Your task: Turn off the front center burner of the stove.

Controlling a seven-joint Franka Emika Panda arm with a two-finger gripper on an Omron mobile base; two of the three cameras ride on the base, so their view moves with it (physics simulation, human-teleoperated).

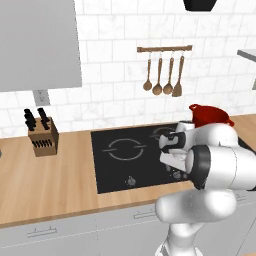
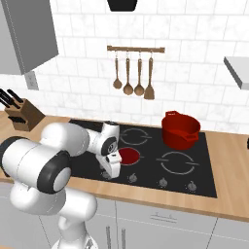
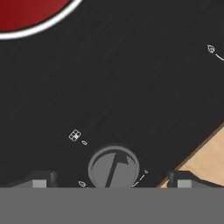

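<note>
The stove (image 2: 151, 168) is a glossy black glass cooktop set in a wooden counter. Its front center burner (image 2: 128, 155) glows as a solid red disc, and part of that disc fills the hand view's top-left corner (image 3: 26, 13). My gripper (image 2: 111, 174) hangs low over the stove's front edge, just left of the lit burner. In the hand view the gripper (image 3: 111, 180) is open. Its fingertips (image 3: 39, 180) stand on either side of a round grey knob (image 3: 113, 168) without touching it. The arm's white body covers the right half of the stove (image 1: 107, 170) in the left base view.
A red pot (image 2: 181, 129) sits on the back right burner. More knobs (image 2: 163, 182) line the front edge to the right. A knife block (image 1: 42, 135) stands on the counter at the left, and wooden utensils (image 2: 133, 73) hang on the tiled wall. The wooden counter edge (image 3: 210, 157) lies close beside the knob.
</note>
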